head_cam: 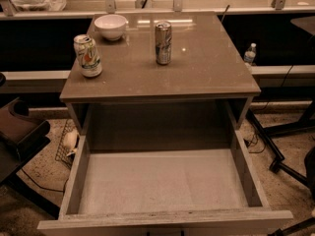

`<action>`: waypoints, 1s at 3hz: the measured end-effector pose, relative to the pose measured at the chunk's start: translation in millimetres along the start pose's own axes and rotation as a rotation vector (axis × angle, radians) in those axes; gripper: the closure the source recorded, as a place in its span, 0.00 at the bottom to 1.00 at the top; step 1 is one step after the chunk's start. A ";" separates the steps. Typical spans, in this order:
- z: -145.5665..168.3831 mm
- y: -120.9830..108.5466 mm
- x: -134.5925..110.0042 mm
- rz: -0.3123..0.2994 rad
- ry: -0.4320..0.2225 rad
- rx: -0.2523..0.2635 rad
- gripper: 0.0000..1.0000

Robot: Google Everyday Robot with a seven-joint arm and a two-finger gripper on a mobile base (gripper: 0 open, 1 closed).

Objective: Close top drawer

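Note:
The top drawer (162, 219) is pulled far out of the grey-brown cabinet (206, 68) toward the camera. Its pale grey inside is empty. Only the top edge of its front panel shows along the bottom of the view, and its handle is out of view. The gripper does not show anywhere in the camera view.
On the cabinet top stand a white bowl (110, 26), a pale green can (87, 56) and a silver can (163, 43). A water bottle (250, 54) stands on the ledge at the right. Dark chair legs (275, 151) are on the floor at the right, and a dark seat (19, 132) at the left.

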State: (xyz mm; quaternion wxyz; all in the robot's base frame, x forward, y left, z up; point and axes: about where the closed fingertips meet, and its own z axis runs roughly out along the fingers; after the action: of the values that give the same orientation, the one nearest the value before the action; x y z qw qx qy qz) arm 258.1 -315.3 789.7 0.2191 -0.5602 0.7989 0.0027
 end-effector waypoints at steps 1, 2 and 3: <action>25.9 30.4 14.9 -0.042 -0.031 -0.034 0.90; 24.4 28.2 13.6 -0.039 -0.029 -0.032 1.00; 24.6 28.3 13.5 -0.039 -0.029 -0.033 1.00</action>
State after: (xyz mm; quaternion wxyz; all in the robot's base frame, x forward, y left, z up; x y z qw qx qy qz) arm 237.6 -310.6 755.8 0.2215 -0.5792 0.7843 0.0194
